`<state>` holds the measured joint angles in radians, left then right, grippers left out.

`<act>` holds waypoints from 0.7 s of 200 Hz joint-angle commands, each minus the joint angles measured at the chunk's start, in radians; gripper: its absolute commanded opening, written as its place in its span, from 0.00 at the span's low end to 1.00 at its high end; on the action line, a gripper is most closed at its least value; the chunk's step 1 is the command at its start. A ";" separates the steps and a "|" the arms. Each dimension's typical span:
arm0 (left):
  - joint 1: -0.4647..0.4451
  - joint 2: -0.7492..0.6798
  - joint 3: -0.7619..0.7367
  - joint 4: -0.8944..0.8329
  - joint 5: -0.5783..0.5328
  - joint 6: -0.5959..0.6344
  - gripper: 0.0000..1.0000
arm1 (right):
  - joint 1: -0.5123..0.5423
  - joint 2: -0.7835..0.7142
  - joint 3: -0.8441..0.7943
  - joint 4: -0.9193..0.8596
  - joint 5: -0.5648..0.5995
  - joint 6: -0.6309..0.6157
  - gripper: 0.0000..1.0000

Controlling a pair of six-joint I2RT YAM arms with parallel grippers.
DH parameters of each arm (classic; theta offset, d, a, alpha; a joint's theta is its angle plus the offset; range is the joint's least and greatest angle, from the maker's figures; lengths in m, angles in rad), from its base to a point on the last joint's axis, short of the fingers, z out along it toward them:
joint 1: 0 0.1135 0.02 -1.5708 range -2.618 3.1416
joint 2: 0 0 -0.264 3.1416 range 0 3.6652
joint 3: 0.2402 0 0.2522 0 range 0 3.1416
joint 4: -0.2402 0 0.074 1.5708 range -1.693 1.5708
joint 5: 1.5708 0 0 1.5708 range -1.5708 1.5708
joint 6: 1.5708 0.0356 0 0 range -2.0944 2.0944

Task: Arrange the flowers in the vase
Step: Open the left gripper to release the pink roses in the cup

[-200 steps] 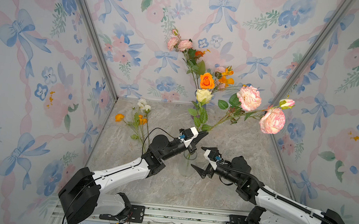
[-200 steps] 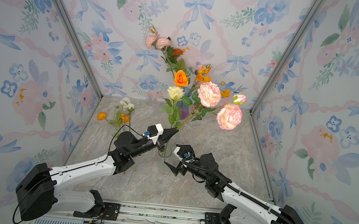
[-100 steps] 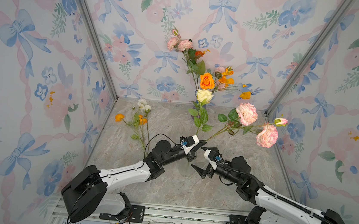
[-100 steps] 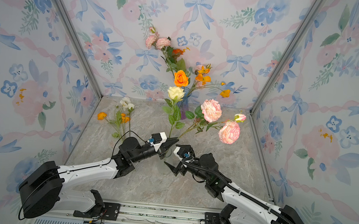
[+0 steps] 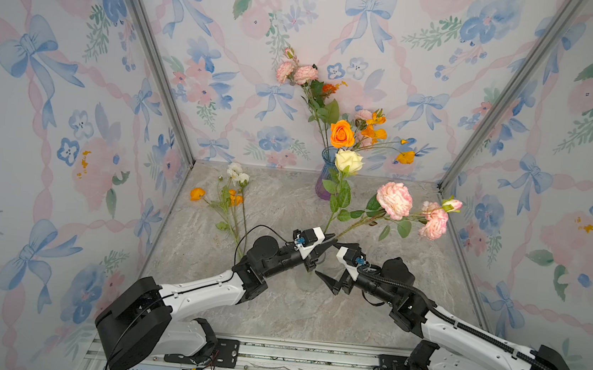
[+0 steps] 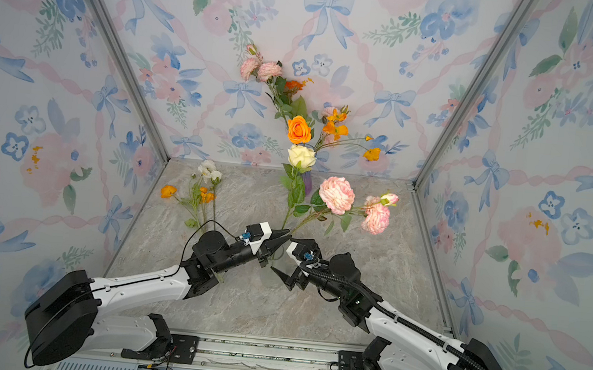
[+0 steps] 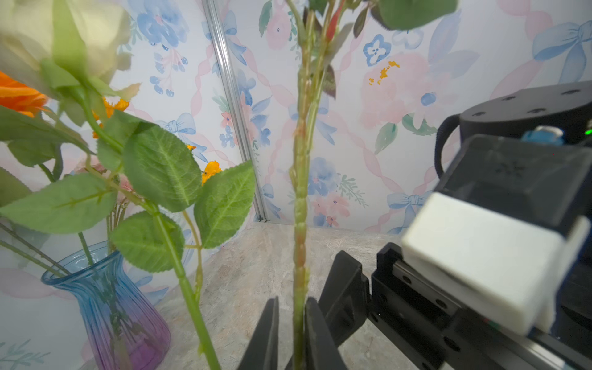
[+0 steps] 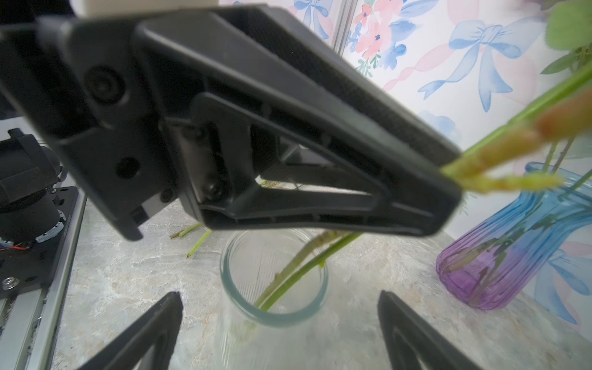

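A clear glass vase (image 5: 309, 281) (image 8: 274, 278) stands mid-table with two stems in it. One carries a cream rose (image 5: 348, 160). The other is the pink flowers' stem (image 7: 301, 192), and its blooms (image 5: 393, 201) lean right. My left gripper (image 5: 330, 239) (image 7: 291, 307) sits just above the vase rim with that stem between its jaws. The jaws stand slightly apart; the stem touches one finger and a gap shows at the other. My right gripper (image 5: 328, 261) (image 8: 278, 294) is wide open on either side of the clear vase, touching nothing.
A blue-and-purple glass vase (image 5: 324, 185) (image 8: 499, 256) holding several pink and orange flowers stands at the back wall. Loose white and orange flowers (image 5: 230, 202) lie on the marble floor (image 5: 275, 310) at the back left. Patterned walls close three sides.
My left gripper has come down with the pink flowers' stem, the blooms have sunk lower, and its jaws have parted slightly. The right arm has not moved.
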<state>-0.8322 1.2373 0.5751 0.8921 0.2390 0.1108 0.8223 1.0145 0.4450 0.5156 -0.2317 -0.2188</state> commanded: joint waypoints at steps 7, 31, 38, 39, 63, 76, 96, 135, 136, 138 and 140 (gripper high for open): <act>-0.005 -0.068 -0.011 0.016 -0.090 -0.005 0.28 | 0.014 0.005 0.029 -0.007 0.000 -0.012 0.97; -0.005 -0.119 -0.020 0.016 -0.224 0.015 0.38 | 0.015 0.006 0.029 -0.006 0.002 -0.011 0.97; -0.005 -0.134 -0.024 0.016 -0.274 0.021 0.41 | 0.015 0.005 0.029 -0.008 0.002 -0.011 0.97; -0.004 -0.136 -0.025 0.016 -0.283 0.022 0.42 | 0.015 0.004 0.029 -0.008 0.002 -0.011 0.97; -0.002 -0.187 -0.031 0.013 -0.483 0.047 0.51 | 0.015 0.002 0.027 -0.005 0.006 -0.009 0.97; 0.003 -0.214 -0.023 -0.007 -0.585 0.058 0.55 | 0.015 0.001 0.028 -0.006 0.003 -0.002 0.97; 0.030 -0.245 0.019 -0.118 -0.725 0.035 0.56 | 0.016 0.002 0.043 -0.033 0.006 0.010 0.97; 0.167 -0.260 0.167 -0.504 -0.841 -0.191 0.55 | 0.018 -0.021 0.061 -0.100 0.008 0.040 0.97; 0.173 -0.260 0.169 -0.513 -0.839 -0.198 0.55 | 0.018 -0.022 0.061 -0.101 0.008 0.040 0.97; 0.183 -0.261 0.175 -0.537 -0.836 -0.217 0.55 | 0.018 -0.024 0.059 -0.101 0.008 0.039 0.97; 0.194 -0.259 0.181 -0.557 -0.831 -0.234 0.55 | 0.017 -0.026 0.056 -0.100 0.011 0.042 0.97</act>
<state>-0.7212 0.9936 0.6704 0.6125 -0.4847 0.0574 0.8268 1.0142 0.4767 0.4618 -0.2310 -0.2077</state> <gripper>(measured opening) 0.553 0.969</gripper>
